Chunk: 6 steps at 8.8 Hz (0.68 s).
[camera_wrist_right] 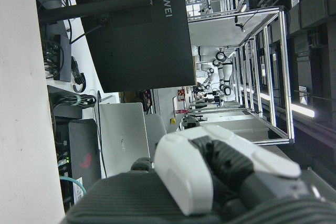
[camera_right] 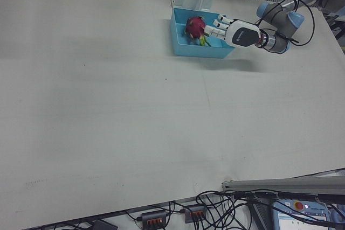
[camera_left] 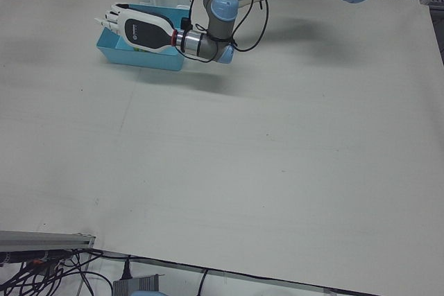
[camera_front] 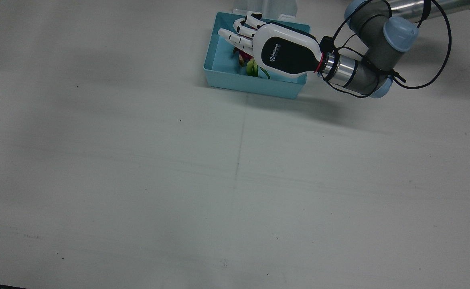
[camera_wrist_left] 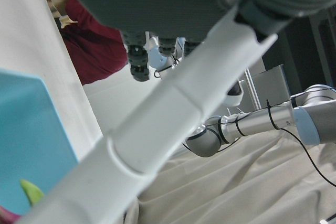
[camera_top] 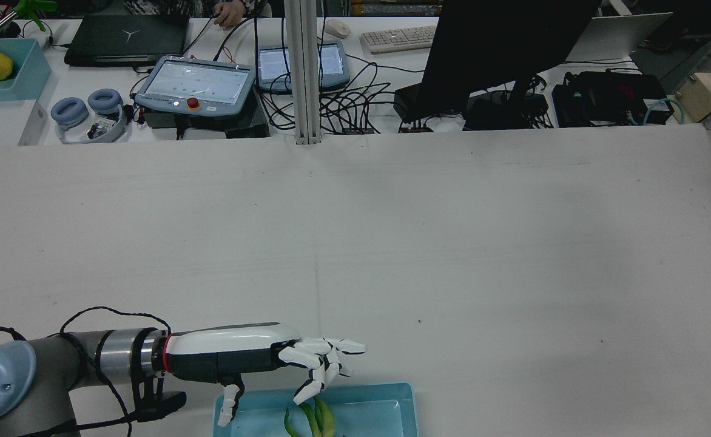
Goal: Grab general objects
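- The near stretch of the white bench (camera_front: 138, 180) lay bare along the operators' edge; a faint seam ran from that edge toward the robot's side.
- Further back, close to the robot's edge and about midway along it, sat a light-blue tray (camera_front: 255, 84); in the rear view the same tray (camera_top: 367, 397) showed at the bottom edge.
- Inside the tray lay a dragon fruit (camera_right: 195, 26), red-pink with green-yellow leaf tips, resting toward the end of the tray nearer the right arm's half; the rear view showed only its green tips (camera_top: 316, 419).
- The left hand (camera_front: 273, 48) hovered above the tray, palm down, its back to the overhead camera; the fingers (camera_front: 239, 38) were extended and slightly spread, reaching over the fruit without closing on it; in the rear view the hand (camera_top: 258, 358) was level, some fingers drooping toward the tray and the thumb (camera_top: 229, 405) hanging apart below.
- Whether any fingertip touched the fruit could not be told.
- The left arm (camera_front: 375, 52), grey with pale-blue joint caps and a looping black cable, came in from the robot's-left corner at the robot's edge.
- The right hand (camera_wrist_right: 220, 177) appeared only in its own camera, away from the bench middle; its fingers looked curled, but how fully could not be told.
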{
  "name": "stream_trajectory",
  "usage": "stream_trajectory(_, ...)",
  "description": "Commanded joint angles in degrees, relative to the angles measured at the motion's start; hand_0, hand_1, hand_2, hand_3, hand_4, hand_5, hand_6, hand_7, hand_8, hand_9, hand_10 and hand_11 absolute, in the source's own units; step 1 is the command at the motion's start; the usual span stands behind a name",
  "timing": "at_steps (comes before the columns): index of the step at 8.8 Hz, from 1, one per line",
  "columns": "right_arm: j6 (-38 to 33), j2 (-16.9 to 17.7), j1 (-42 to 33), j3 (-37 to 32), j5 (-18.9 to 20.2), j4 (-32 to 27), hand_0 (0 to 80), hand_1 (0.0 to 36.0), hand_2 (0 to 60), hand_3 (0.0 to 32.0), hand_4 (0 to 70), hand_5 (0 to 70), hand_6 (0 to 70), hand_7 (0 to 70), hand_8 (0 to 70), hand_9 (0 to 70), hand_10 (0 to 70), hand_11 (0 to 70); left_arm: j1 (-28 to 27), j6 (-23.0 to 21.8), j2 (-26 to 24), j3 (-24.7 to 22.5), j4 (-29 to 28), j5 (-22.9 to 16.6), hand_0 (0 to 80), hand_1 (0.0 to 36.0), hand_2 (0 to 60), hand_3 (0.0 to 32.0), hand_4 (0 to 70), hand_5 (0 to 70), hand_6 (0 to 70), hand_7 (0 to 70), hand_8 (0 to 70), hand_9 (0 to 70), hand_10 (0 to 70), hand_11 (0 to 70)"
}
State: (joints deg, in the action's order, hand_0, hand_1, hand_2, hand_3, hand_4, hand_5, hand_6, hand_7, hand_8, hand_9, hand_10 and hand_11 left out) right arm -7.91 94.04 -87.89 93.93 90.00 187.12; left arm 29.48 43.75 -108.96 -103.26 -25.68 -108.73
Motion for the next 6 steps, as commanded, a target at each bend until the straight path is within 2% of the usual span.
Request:
stream_trajectory(1,0.0,0.0,0.0,0.02,0.0,0.0,0.0,0.0,0.0,0.0,0.0,0.0,0.0,0.0,0.0,0.0,0.0,0.0,7.77,-0.77,3.93,1.3,3.77,3.26,80.0,36.0,60.0,0.0,6.9,70.0,26.4,70.0,4.2,15.5,11.4,22.6)
stream_trajectory(2,0.0,0.0,0.0,0.02,0.0,0.0,0.0,0.0,0.0,0.0,0.0,0.0,0.0,0.0,0.0,0.0,0.0,0.0,10.49,-0.86,3.76,3.31,5.01,3.61,80.0,36.0,60.0,0.0,10.7,70.0,29.4,70.0,4.8,15.9,11.6,22.7)
stream_trajectory(3,0.09,0.0,0.0,0.02,0.0,0.0,0.0,0.0,0.0,0.0,0.0,0.0,0.0,0.0,0.0,0.0,0.0,0.0,12.95,-0.86,3.76,5.41,5.89,5.27,80.0,36.0,60.0,0.0,11.6,70.0,29.8,70.0,4.9,16.0,12.7,24.2)
stream_trajectory(4,0.09,0.0,0.0,0.02,0.0,0.0,0.0,0.0,0.0,0.0,0.0,0.0,0.0,0.0,0.0,0.0,0.0,0.0,15.5,-0.86,3.93,8.13,6.51,8.85,80.0,36.0,60.0,0.0,9.9,70.0,26.9,70.0,4.3,15.4,13.0,24.8)
stream_trajectory(5,0.09,0.0,0.0,0.02,0.0,0.0,0.0,0.0,0.0,0.0,0.0,0.0,0.0,0.0,0.0,0.0,0.0,0.0,17.35,-1.91,3.93,12.51,5.99,14.72,80.0,36.0,60.0,0.0,10.5,70.0,26.1,70.0,4.2,15.2,11.7,22.8)
stream_trajectory(6,0.09,0.0,0.0,0.02,0.0,0.0,0.0,0.0,0.0,0.0,0.0,0.0,0.0,0.0,0.0,0.0,0.0,0.0,17.8,-2.27,3.5,15.51,7.03,19.04,80.0,36.0,60.0,0.0,14.3,70.0,29.3,70.0,4.8,16.1,9.2,19.2)
